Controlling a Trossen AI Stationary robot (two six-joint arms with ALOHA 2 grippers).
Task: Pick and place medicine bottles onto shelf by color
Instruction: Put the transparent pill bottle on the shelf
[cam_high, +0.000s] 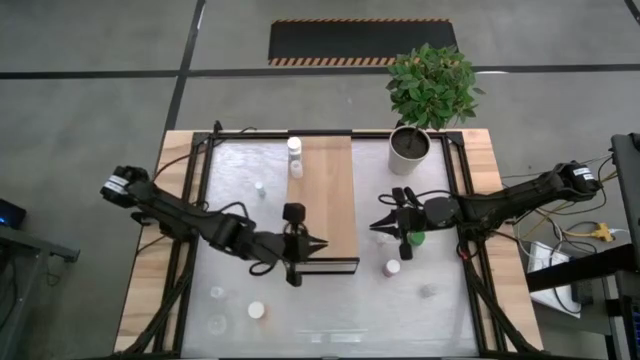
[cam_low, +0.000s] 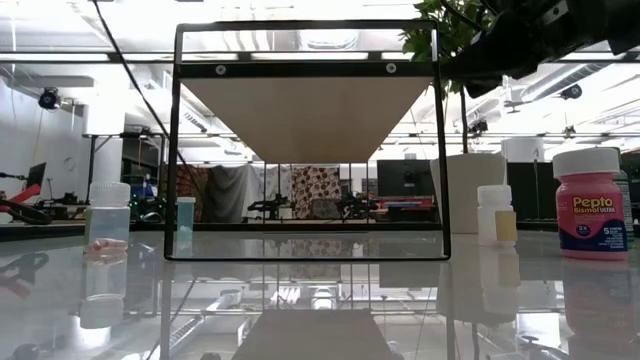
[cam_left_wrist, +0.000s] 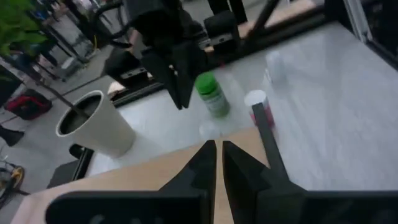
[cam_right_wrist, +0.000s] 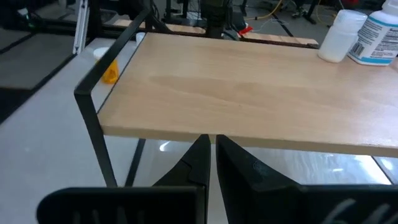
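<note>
The shelf (cam_high: 335, 190) is a light-wood plank on a black frame in the middle of the table; the low view shows the shelf's underside (cam_low: 308, 115). Two white bottles (cam_high: 295, 156) stand on its far left end, also in the right wrist view (cam_right_wrist: 341, 28). My left gripper (cam_high: 320, 245) is shut above the shelf's near right corner. My right gripper (cam_high: 383, 225) is shut, right of the shelf and pointing at it (cam_right_wrist: 210, 144). A green-topped bottle (cam_high: 416, 240) (cam_left_wrist: 211, 93) stands by the right wrist. A pink white-capped bottle (cam_high: 393, 268) (cam_low: 592, 205) stands nearer.
A white plant pot (cam_high: 410, 148) stands at the far right of the table. Small bottles lie scattered on the glossy top: one left of the shelf (cam_high: 260, 188), several near the near left corner (cam_high: 256, 310), one at near right (cam_high: 428, 290).
</note>
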